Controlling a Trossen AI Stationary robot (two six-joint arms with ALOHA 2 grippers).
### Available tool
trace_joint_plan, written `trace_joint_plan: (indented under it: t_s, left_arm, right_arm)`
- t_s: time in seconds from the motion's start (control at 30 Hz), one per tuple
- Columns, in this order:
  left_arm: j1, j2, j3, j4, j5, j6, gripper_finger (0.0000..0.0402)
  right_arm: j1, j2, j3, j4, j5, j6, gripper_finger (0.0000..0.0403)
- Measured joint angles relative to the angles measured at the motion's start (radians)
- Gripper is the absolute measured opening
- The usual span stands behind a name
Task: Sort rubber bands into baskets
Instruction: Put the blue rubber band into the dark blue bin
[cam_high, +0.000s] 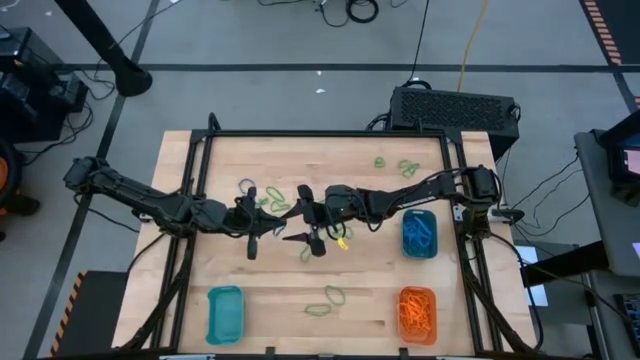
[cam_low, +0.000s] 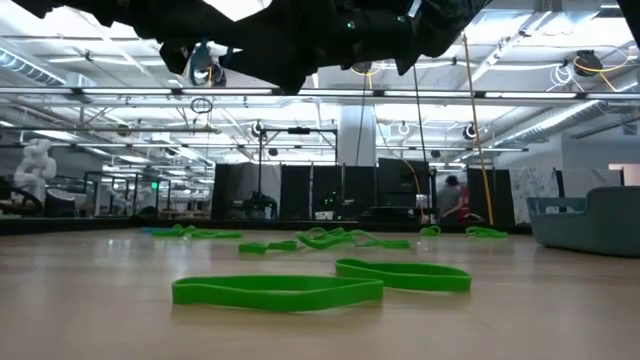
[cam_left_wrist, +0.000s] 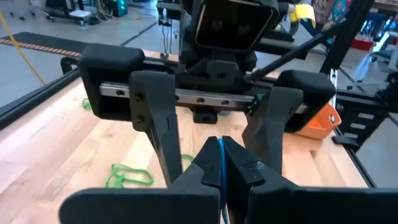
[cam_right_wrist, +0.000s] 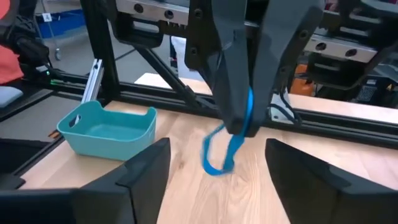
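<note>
Partly done, by the look of it. From the left: an empty teal basket (cam_high: 225, 313) sits at the near-left corner of the wooden worktop (cam_high: 280, 285). Mid-worktop, the left end effector (cam_right_wrist: 239, 121) is clamped on a blue rubber band (cam_right_wrist: 227, 146) that dangles from it, while the right end effector (cam_high: 313, 238), just beside, stands wide open and holds nothing. Loose green bands (cam_high: 327, 301) lie scattered about. Further right, another teal basket (cam_high: 419, 233) holds blue bands and the orange basket (cam_high: 417, 314) orange ones. Beyond is a bright workshop hall with cables on the floor.
</note>
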Motion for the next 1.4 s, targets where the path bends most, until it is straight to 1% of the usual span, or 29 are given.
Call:
trace_joint_plan:
  t_s: [0.1,0.23,0.33,0.5,0.53,0.7,1.0,1.1,1.17,1.3,1.4]
  left_arm:
    - [0.0,0.0,0.0,0.01,-0.004,0.0,0.0]
    - [0.0,0.0,0.0,0.007,-0.006,0.0,0.0005]
    - [0.0,0.0,0.0,0.006,-0.006,-0.004,0.0017]
    - [0.0,0.0,0.0,-0.017,-0.009,-0.005,0.0038]
    - [0.0,0.0,0.0,-0.027,-0.01,-0.005,0.0044]
    - [0.0,0.0,0.0,-0.057,-0.032,-0.007,0.0085]
    - [0.0,0.0,0.0,-0.085,-0.042,0.017,0.0191]
    - [0.0,-0.001,0.0,-0.125,-0.042,0.027,0.022]
    - [0.003,-0.004,0.001,-0.194,-0.043,0.017,0.023]
    - [0.004,-0.006,0.001,-0.34,-0.056,-0.016,0.0234]
    - [0.004,-0.006,0.001,-0.414,-0.086,-0.048,0.0234]
  right_arm:
    - [0.0,0.0,0.0,0.001,0.013,0.0,0.023]
    - [0.0,0.0,0.0,0.001,0.086,-0.009,0.0176]
    - [0.0,0.0,0.0,-0.006,0.133,-0.025,0.0125]
    - [-0.001,0.0,0.0,-0.008,0.133,-0.055,0.0025]
    - [-0.001,0.0,0.0,-0.008,0.13,-0.061,0.0013]
    - [0.0,0.0,0.0,-0.013,0.13,-0.067,0.0004]
    - [-0.001,-0.006,0.0,-0.141,0.129,-0.026,0.0001]
    - [-0.001,-0.041,-0.002,-0.274,0.133,-0.001,0.0001]
    - [-0.001,-0.078,-0.001,-0.374,0.148,0.016,0.0001]
    - [0.012,-0.193,0.0,-0.664,0.228,0.101,0.0]
    - [0.023,-0.287,0.0,-0.927,0.24,0.217,0.0]
